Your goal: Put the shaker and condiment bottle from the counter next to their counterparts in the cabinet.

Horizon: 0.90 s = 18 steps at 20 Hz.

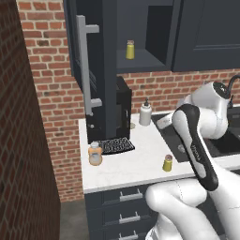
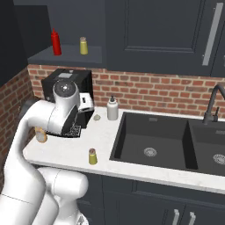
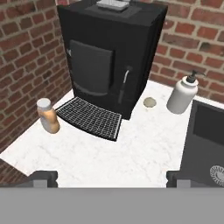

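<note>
hand view: pincer (image 3: pixel 111 177) tips spread wide at bottom edge, nothing betw. them, above white marble-look desk (image 3: pixel 131 153).
condiment: squat orange bottle w/ whitish cap (image 3: pixel 48 116) upright, long axis vertical, cap up; ahead of pincer, off toward its left tip, well apart; just beside black drip grille of black coffee machine (image 3: pixel 109 57).
left base view: same bottle (image 1: pixel 95 153) near desk's left end; small deep yellow-olive shaker w/ tan cap (image 1: pixel 167 163) upright near front edge, apart from bottle.
cabinet: dark navy wall cabinet (image 1: pixel 101 51), door open; pale-yellow shaker (image 1: pixel 130 49) upright on shelf.
right base view: red sauce bottle (image 2: pixel 56 42) beside that pale shaker.
other: white pump bottle (image 3: pixel 182 94) upright near sink.
</note>
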Tool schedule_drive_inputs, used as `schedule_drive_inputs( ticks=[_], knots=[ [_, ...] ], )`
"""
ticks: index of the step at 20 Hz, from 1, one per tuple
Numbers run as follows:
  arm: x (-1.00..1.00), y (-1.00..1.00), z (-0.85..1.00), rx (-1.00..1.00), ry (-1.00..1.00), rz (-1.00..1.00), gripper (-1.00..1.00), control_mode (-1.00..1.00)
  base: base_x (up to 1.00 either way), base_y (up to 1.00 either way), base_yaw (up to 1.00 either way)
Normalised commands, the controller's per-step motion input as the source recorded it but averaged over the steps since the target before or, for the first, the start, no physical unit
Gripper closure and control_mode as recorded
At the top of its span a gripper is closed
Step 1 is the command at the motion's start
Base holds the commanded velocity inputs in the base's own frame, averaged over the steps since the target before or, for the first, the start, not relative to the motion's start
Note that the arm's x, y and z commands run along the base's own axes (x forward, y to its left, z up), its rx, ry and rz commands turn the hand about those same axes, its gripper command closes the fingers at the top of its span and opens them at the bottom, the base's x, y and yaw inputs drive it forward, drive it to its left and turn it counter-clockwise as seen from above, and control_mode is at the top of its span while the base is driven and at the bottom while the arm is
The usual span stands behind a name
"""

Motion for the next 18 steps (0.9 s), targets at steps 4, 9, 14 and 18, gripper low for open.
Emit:
schedule_drive_inputs(
  ticks=[4,9,14,18],
  knots=[
    [-0.08,-0.01,-0.37,0.09,-0.33,0.27,-1.0,-1.0,0.0,0.0,0.0],
    [0.0,-0.19,-0.28,0.1,-0.26,0.33,-1.0,-1.0,0.0,0.0,0.0],
    [0.0,-0.52,-0.3,0.08,-0.14,0.48,-1.0,-1.0,0.0,0.0,0.0],
    [0.0,-0.53,-0.38,0.02,-0.08,0.51,-1.0,-1.0,0.0,0.0,0.0]
  ],
)
